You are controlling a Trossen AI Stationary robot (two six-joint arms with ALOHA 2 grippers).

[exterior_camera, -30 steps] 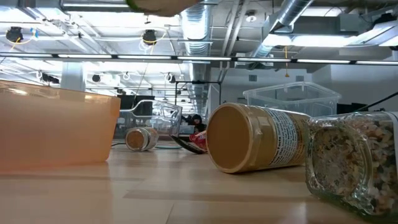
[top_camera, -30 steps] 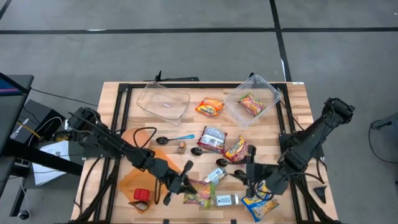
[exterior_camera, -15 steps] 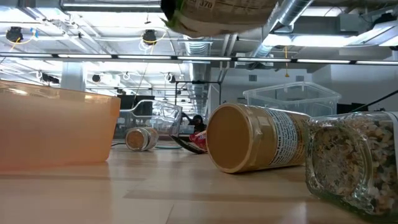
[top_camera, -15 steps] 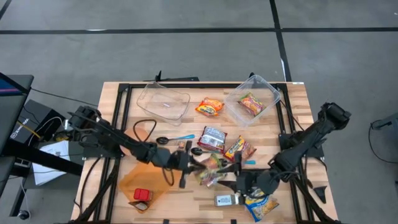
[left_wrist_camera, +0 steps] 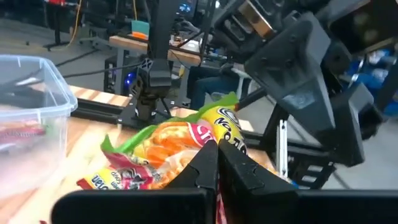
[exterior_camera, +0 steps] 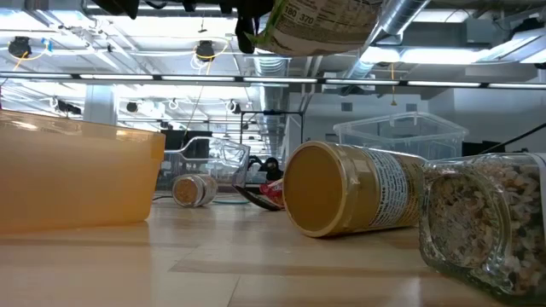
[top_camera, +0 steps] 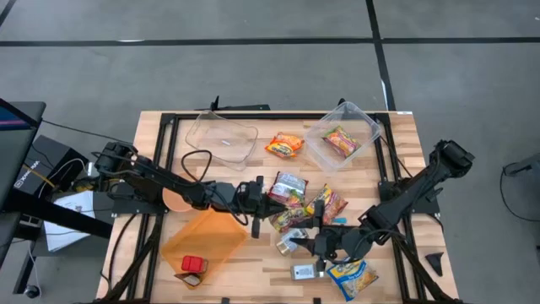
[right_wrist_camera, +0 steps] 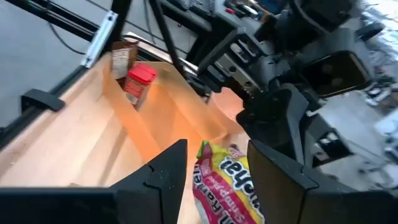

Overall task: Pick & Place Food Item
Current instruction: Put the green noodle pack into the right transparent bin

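A green, yellow and orange snack bag (top_camera: 288, 218) hangs above the middle of the table. My left gripper (top_camera: 261, 207) is shut on it, reaching in level from the left. The low view shows the bag (exterior_camera: 328, 24) high over the tabletop. My right gripper (top_camera: 310, 245) stands just near and right of the bag, pointing at it. Its fingers are apart, and the bag (right_wrist_camera: 219, 177) shows in the gap between them; I cannot tell whether they touch it. My left gripper pinches the bag's edge (left_wrist_camera: 210, 135) between its two shut fingers. The fingers come in level from the table's left side. The bag is lifted clear of the table and sticks out beyond the fingertips.
An orange tub (top_camera: 202, 241) holding a red-capped jar (top_camera: 192, 264) lies at the near left. Two clear containers (top_camera: 222, 138) (top_camera: 342, 135) stand at the far edge. Packets (top_camera: 285, 145) (top_camera: 288, 187) (top_camera: 325, 203) lie mid-table. Two jars (exterior_camera: 358, 188) (exterior_camera: 490, 217) lie near the front.
My left gripper has carried the snack bag from near the front edge toward the far edge and a little to the right, rolling its wrist, with the bag clear of the table. My right gripper has moved toward the table's left, closer to the bag, and has turned.
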